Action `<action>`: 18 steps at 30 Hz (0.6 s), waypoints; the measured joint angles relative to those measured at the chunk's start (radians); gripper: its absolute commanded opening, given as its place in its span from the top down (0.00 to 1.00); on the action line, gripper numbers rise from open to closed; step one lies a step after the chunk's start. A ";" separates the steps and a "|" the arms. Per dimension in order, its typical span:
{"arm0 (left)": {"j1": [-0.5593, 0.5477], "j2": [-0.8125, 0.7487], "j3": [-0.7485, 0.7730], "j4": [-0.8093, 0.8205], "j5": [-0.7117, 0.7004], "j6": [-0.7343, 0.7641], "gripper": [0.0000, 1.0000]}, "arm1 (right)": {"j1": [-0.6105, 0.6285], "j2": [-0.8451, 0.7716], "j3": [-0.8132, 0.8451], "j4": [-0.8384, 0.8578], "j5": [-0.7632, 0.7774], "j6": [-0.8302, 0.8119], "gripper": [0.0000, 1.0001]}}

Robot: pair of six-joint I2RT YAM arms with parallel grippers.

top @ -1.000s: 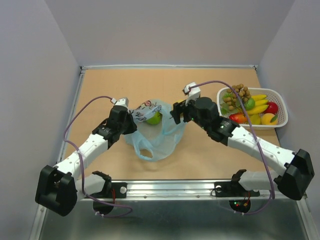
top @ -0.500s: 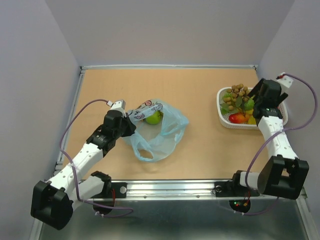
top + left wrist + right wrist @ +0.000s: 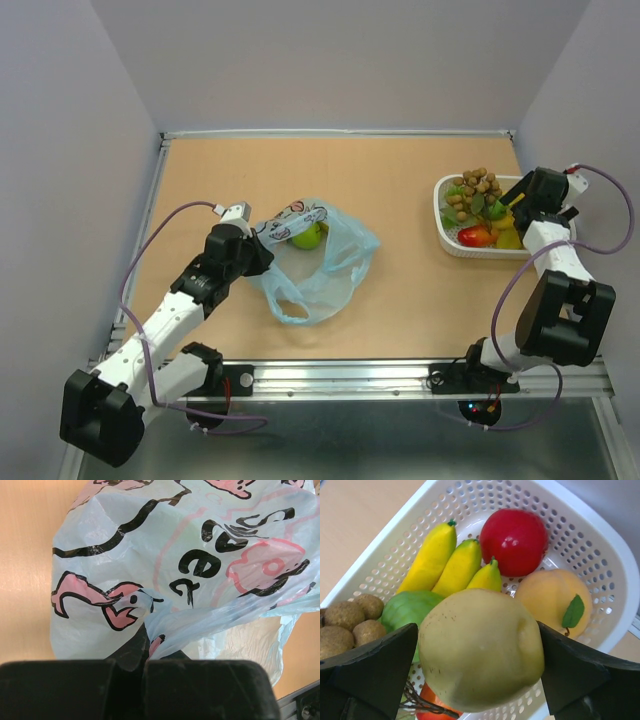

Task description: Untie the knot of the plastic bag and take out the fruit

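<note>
over the white basket [image 3: 560, 186] at the far right of the table [image 3: 420, 300], the right gripper [image 3: 480, 652] is opening around a pale yellow pear [image 3: 480, 625], with a dark finger [image 3: 370, 670] at each flank. the pear looks hard, smooth and light, so it should drop cleanly as the jaws part. it hangs just above the bananas [image 3: 445, 560], a red round fruit [image 3: 514, 541], a peach-coloured one [image 3: 552, 602] and the brown grape bunch [image 3: 350, 622] lying in the basket.

left of centre, the left gripper [image 3: 145, 680] has its jaws together on a pinched fold of the plastic bag [image 3: 165, 580]. the film is thin, limp and probably slippery. it will crumple and slide along the table rather than stay put, so a gathered fold or a handle strip makes a safer hold than a flat panel. beyond the pinch, the bag sags open on the table, and one handle loop [image 3: 285, 305] lies slack toward the near edge. no tied lump can be made out, so the knot seems undone. a green fruit [image 3: 308, 236] sits just inside the mouth. it is round and smooth and likely to roll, so it is best gripped across its widest part while the bag is held back.
</note>
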 measured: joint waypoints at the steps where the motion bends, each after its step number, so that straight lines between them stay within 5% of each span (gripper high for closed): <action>1: 0.000 0.000 0.000 0.001 0.002 0.000 1.00 | 0.000 0.000 0.000 -0.003 -0.013 -0.001 0.00; 11: 0.000 -0.001 0.000 0.003 0.010 -0.001 1.00 | 0.017 -0.135 0.000 -0.047 -0.160 -0.002 0.00; 15: 0.000 0.003 0.000 0.000 0.010 -0.001 1.00 | 0.161 -0.229 0.007 -0.049 -0.220 -0.033 0.00; 18: 0.000 0.020 0.001 -0.002 0.011 -0.001 1.00 | 0.416 -0.245 0.027 -0.048 -0.262 -0.046 0.00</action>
